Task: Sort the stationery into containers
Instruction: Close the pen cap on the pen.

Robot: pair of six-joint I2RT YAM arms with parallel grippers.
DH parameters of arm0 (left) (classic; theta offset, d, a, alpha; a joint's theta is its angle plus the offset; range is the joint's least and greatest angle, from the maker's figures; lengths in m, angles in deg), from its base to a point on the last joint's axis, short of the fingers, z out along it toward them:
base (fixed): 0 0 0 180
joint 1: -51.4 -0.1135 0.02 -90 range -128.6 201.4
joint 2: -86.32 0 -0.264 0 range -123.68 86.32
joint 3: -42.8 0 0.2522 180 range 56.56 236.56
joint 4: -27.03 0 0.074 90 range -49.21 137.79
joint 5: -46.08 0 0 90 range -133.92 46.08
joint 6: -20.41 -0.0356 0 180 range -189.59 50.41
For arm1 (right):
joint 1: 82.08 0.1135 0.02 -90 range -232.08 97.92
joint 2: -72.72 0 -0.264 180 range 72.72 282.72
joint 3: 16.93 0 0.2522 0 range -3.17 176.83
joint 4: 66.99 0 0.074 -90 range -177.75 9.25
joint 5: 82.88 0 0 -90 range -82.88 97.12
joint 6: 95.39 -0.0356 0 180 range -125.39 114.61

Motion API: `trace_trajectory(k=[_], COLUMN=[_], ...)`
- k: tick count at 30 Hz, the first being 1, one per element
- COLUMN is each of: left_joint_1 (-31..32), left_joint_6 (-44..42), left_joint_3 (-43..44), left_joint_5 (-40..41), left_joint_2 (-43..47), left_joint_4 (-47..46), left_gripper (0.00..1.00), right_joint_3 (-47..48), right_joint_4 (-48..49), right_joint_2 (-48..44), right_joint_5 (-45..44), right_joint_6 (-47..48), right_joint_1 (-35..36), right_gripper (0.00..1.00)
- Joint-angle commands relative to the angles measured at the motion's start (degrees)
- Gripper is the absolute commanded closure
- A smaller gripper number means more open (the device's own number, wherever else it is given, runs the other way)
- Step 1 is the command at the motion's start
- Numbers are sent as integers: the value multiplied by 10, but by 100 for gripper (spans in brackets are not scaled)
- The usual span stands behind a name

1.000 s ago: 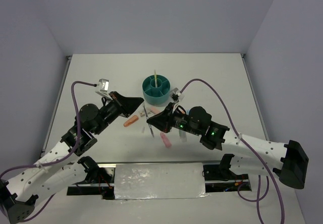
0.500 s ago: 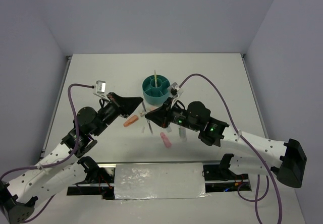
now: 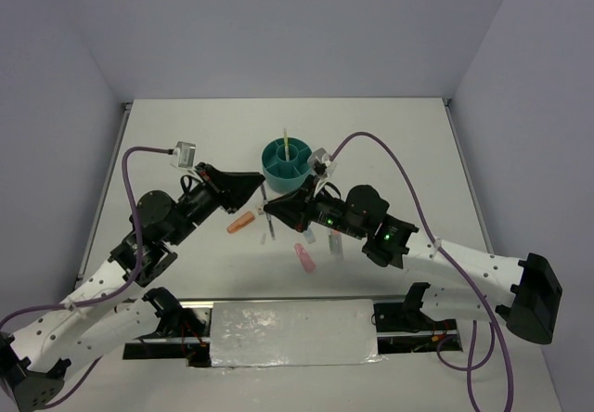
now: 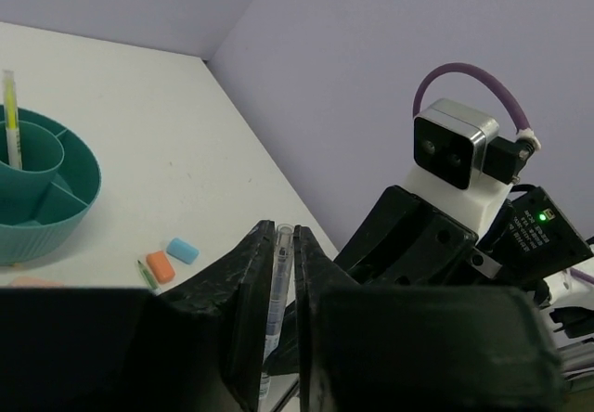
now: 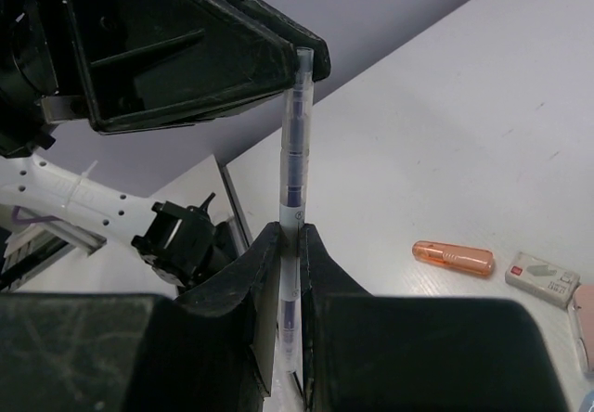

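Observation:
A clear pen [image 5: 295, 143] stands upright between both grippers, above the table. My right gripper [image 5: 290, 231] is shut on its lower part. My left gripper [image 4: 277, 236] is opening around its top end, which shows between the fingertips in the left wrist view [image 4: 275, 282]. In the top view the left gripper [image 3: 264, 187] and the right gripper [image 3: 269, 206] have their tips close but apart just in front of the round teal organizer [image 3: 286, 163]. A yellow pen [image 3: 286, 143] stands in its centre cup.
On the table below lie an orange cap [image 3: 241, 223], a pink item [image 3: 303, 257] and small clear pieces [image 3: 272, 238]. An orange eraser [image 4: 160, 265] and a blue eraser [image 4: 182, 250] lie beside the organizer [image 4: 46, 189]. A white boxed eraser [image 5: 541, 273] lies near the orange cap [image 5: 453, 258].
My right gripper has moved up and to the left until its tip is near my left gripper's tip. The left arm has shifted slightly.

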Motion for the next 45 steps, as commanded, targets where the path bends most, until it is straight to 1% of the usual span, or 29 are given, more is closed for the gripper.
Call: trace_trajectory(k=[1,3,4,7,8,9,10,11,13,16,17,18,19,20,23,25,26,27,29,30,32,33,35,36,38,39,41,43,45], left_joint_1=[5,5,5,5,5,5,6,5,6,6,5,5,5,5,5,5,6,6,5,6,5,6,5,5,5,5,5,5,5], left_joint_6=[-24,-27,-27,-31,-34,-35,-35,-38,-39,-55,-66,-72,-80,-89,-104,-107,-109,-109,-112,-113,-120,-122,-133,-136,-145,-148,-152,-153,-153], left_joint_3=[20,20,19,18,19,20,24,26,29,38,39,41,40,41,49,55,56,60,62,65,71,73,95,105,126,133,154,168,184], left_joint_5=[-48,-60,-65,-76,-77,-77,-76,-73,-75,-91,-98,-107,-119,-137,-154,-157,-158,-159,-161,-159,-161,-160,-164,-156,-139,-113,-92,-67,-50], left_joint_2=[-10,-10,-9,-7,-7,-8,-7,-7,-5,-8,-6,-4,-1,5,14,16,15,12,9,7,1,-1,-12,-16,-17,-17,-18,-24,-29], left_joint_4=[21,17,15,12,13,16,21,22,22,19,8,1,-9,-22,-31,-33,-33,-31,-30,-27,-22,-16,2,29,48,65,83,111,128], left_gripper=[69,63,57,50,52,61,76,81,100,100,100,100,100,100,100,100,100,100,100,100,83,61,45,26,16,5,5,10,20], right_joint_3=[26,27,30,39,41,41,43,44,45,45,46,47,48,48,45,43,45,47,56,57,56,55,54,55,56,57,56,52,51], right_joint_4=[72,68,64,55,54,54,54,53,51,50,51,47,44,45,50,59,61,61,55,55,66,66,63,56,48,46,45,47,48], right_joint_2=[-2,-2,-1,5,6,8,8,9,11,17,19,26,31,36,51,56,57,58,61,60,58,56,51,51,52,54,57,57,56], right_joint_5=[3,1,-1,1,4,6,6,7,12,29,42,51,67,75,88,95,97,98,100,102,108,105,97,93,95,97,101,101,99], right_joint_6=[21,21,22,26,27,26,27,27,29,35,36,37,38,38,32,28,26,26,27,27,24,24,28,31,36,39,40,37,37], right_joint_1=[-4,-4,-4,-4,-4,-4,-4,-4,-4,-5,-5,-8,-11,-11,-12,-12,-12,-12,-12,-12,-12,-12,-12,-12,-12,-12,-12,-12,-12], right_gripper=[100,100,100,100,100,100,100,100,100,100,95,85,65,61,60,61,67,86,100,100,100,100,100,100,100,100,100,100,100])
